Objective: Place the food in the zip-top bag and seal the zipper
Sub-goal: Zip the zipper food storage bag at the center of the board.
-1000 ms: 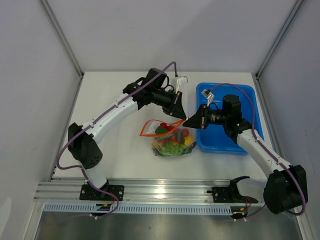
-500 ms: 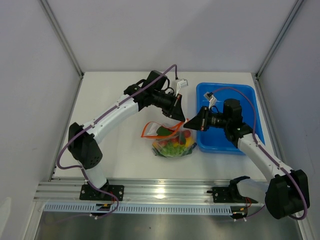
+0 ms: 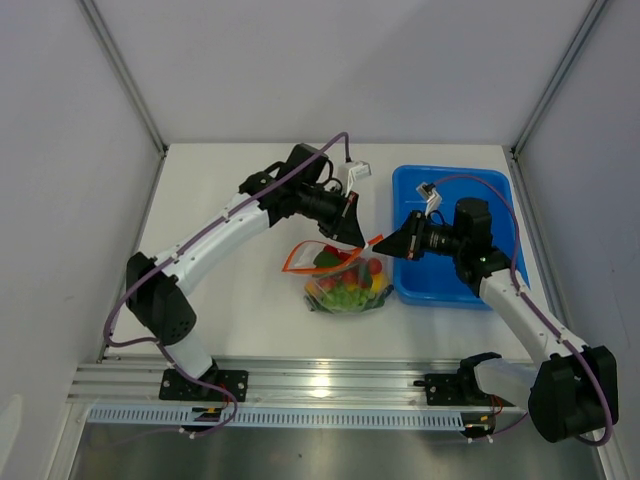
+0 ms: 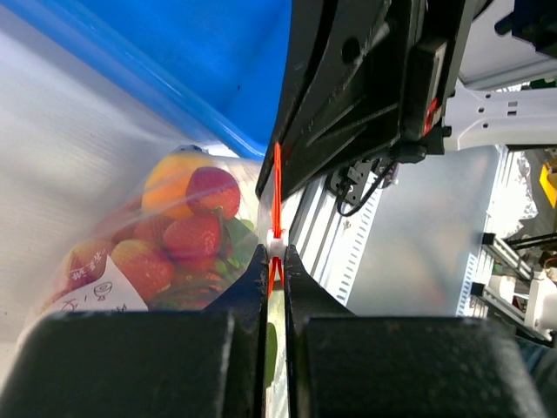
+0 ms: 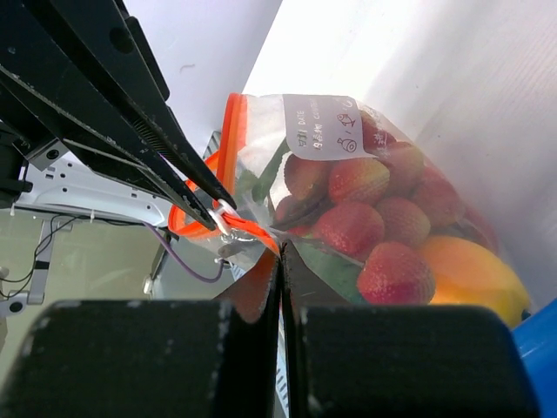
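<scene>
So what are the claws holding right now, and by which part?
The left claw and right claw both pinch the zip-top bag by its zipper.

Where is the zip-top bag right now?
In the top view the zip-top bag lies mid-table, just left of the blue tub. The left gripper and right gripper both pinch its zipper.

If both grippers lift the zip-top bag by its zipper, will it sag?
Probably: the zip-top bag is thin, crinkled film, so floppy. The food bunches at one end and should hang below the zipper. The left gripper and right gripper pinch only that narrow strip; it might slip.
</scene>
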